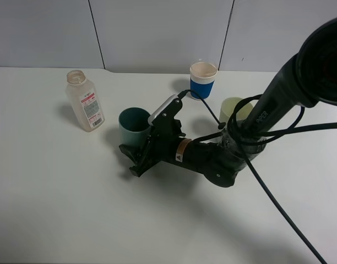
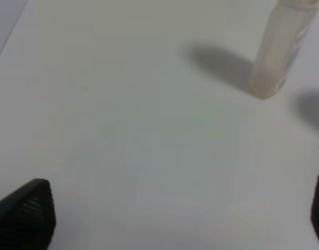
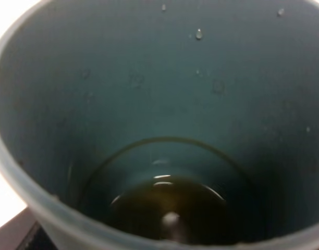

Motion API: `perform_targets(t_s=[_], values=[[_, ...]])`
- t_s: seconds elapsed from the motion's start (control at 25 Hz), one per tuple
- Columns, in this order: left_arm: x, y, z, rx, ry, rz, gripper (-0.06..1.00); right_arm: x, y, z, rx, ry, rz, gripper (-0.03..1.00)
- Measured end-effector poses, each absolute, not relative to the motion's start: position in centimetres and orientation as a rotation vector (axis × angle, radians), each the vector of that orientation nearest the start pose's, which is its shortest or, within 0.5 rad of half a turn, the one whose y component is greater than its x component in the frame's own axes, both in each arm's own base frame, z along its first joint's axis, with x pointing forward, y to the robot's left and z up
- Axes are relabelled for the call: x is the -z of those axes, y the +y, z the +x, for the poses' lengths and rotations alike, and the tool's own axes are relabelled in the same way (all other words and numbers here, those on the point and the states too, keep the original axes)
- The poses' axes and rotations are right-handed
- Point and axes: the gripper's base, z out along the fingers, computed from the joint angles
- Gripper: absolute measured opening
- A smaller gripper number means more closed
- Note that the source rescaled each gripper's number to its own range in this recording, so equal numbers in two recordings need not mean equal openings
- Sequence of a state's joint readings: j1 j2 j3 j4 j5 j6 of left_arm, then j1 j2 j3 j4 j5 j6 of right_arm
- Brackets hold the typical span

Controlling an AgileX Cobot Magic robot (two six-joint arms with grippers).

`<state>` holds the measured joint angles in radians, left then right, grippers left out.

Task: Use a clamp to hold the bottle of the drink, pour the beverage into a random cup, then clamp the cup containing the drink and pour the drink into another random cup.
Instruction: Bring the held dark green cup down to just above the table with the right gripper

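A teal cup [image 1: 132, 124] stands upright left of the table's middle. The right wrist view looks straight into it [image 3: 97, 104], with dark drink [image 3: 170, 203] pooled at the bottom and drops on the inner wall. My right gripper [image 1: 136, 155] sits low against the cup's near side and looks shut on it; the far finger is hidden. The open, nearly empty clear bottle [image 1: 86, 102] stands at the back left and also shows in the left wrist view [image 2: 279, 52]. My left gripper [image 2: 172, 213] is open and empty above bare table, well short of the bottle.
A cup with a blue band [image 1: 204, 80] stands at the back middle. A pale yellow-green cup [image 1: 234, 110] stands behind the right arm [image 1: 278, 99], partly hidden by cables. The white table [image 1: 58, 209] runs to a grey wall.
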<state>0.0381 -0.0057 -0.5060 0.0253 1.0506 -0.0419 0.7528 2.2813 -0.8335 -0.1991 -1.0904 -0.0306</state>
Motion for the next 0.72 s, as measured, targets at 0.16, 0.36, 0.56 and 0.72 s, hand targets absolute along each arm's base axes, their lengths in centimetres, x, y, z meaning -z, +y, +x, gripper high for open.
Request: perform_targets(t_s=[0.16, 0.36, 0.56, 0.72], values=[[-27.97, 0.18, -0.62, -0.028, 2.021, -0.082, 1.00, -4.65, 26.69, 26.16, -0.603, 1.657, -0.906, 0.00], [-27.97, 0.18, -0.62, -0.028, 2.021, -0.082, 1.00, -4.66, 26.69, 26.16, -0.605, 1.657, -0.904, 0.06], [-27.97, 0.18, -0.62, -0.028, 2.021, -0.082, 1.00, -4.72, 26.71, 26.17, -0.607, 1.651, -0.901, 0.38], [-27.97, 0.18, -0.62, -0.029, 2.021, -0.082, 1.00, -4.73, 26.71, 26.17, -0.608, 1.650, -0.901, 0.42]])
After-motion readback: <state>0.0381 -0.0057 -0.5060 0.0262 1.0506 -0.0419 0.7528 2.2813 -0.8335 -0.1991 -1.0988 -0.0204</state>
